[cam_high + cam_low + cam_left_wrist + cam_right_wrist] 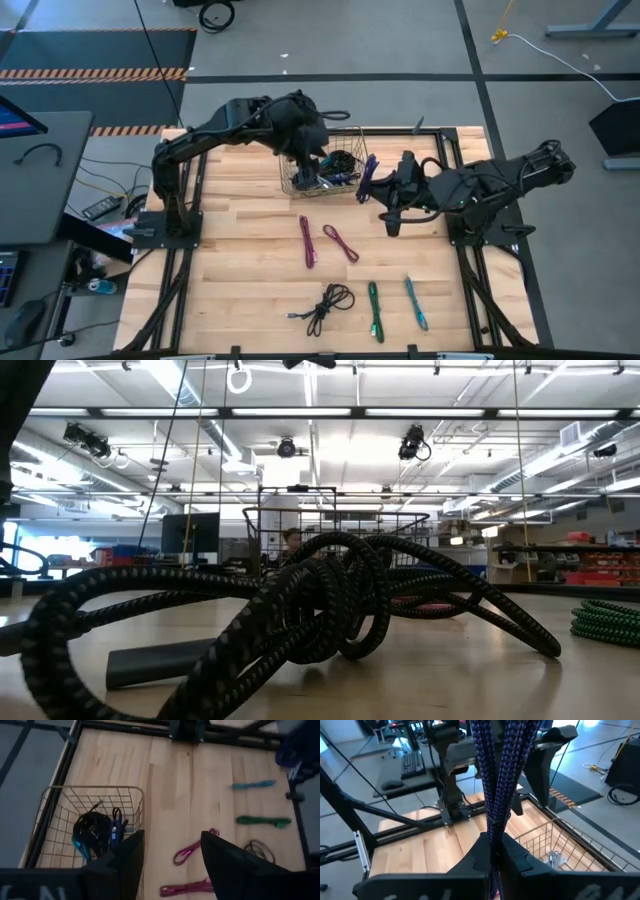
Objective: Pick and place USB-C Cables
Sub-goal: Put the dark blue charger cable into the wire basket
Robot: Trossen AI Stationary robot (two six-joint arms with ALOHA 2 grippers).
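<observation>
Five USB-C cables lie loose on the wooden surface [250, 250]: two magenta cables [307, 241] near its middle, and toward six o'clock one black coil [328, 304], one green cable [374, 310] and one teal cable [416, 302]. One wire basket [300, 185] at twelve o'clock holds more bundles, too tangled to count. Left gripper [305, 172] hangs over the basket, jaws wide and bare. Right gripper [372, 178], just beside the basket at three o'clock, has its jaws clamped on one purple cable [500, 775].
</observation>
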